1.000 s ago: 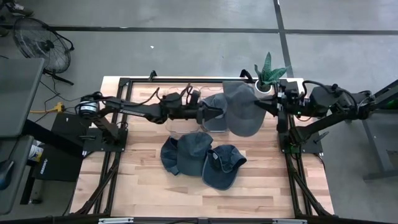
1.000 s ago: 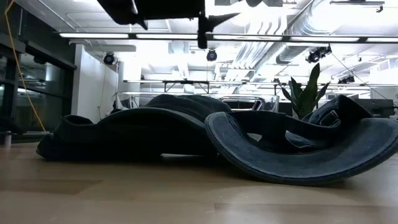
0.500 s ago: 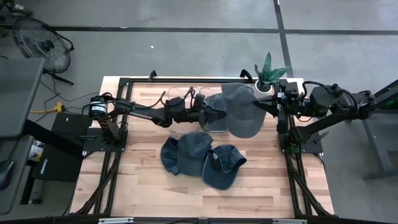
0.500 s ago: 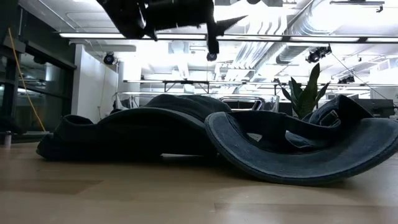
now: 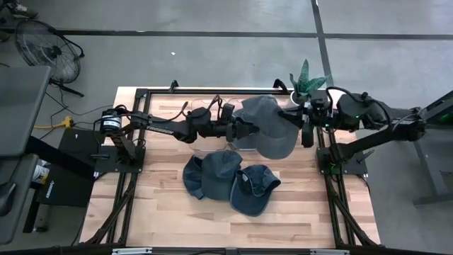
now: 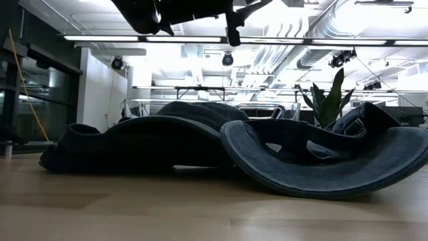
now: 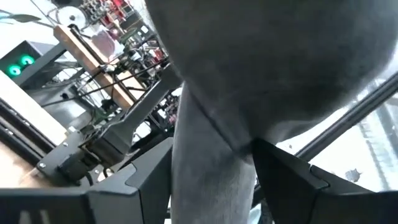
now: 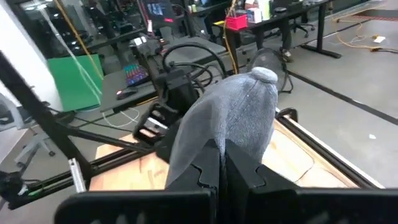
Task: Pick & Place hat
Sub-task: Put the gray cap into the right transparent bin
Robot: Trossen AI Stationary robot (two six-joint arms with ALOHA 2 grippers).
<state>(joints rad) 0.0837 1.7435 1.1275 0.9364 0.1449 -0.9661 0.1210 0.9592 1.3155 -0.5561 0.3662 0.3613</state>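
Note:
A grey hat [image 5: 272, 127] hangs high above the table's far middle, held by my right gripper. My left gripper [image 5: 249, 130] is part open around its left side, and grey cloth [image 7: 211, 155] fills the gap between the fingers. My right gripper [image 5: 303, 122] is shut at the hat's right edge; the crown with its top button [image 8: 267, 76] rises just beyond the fingertips. Two dark blue hats [image 5: 212, 173] [image 5: 255, 189] lie on the table below, brims overlapping; no gripper touches them. My left gripper has a thick fold of the grey hat [image 7: 214, 143] between its two open fingers [image 7: 137, 186], coming about level from the table's left. The hat is lifted clear of the table. My right gripper pinches the hat's edge [image 8: 214, 146] at its shut fingertips [image 8: 199, 174], coming about level from the table's right. The crown stands beyond the fingers, clear of the table.
A potted plant [image 5: 306, 85] stands at the far right, close behind the right gripper. A clear container [image 5: 205, 145] sits under the left arm. The dark hats [image 6: 147, 140] [image 6: 328, 167] fill the table's middle; bare wood [image 5: 177, 219] lies near the front edge.
My right gripper has gone toward the table's left, carrying the hat's right edge with it. The grey hat has bunched narrower between the two grippers and stays clear of the table. My left gripper has tipped a little upward, still open around the hat.

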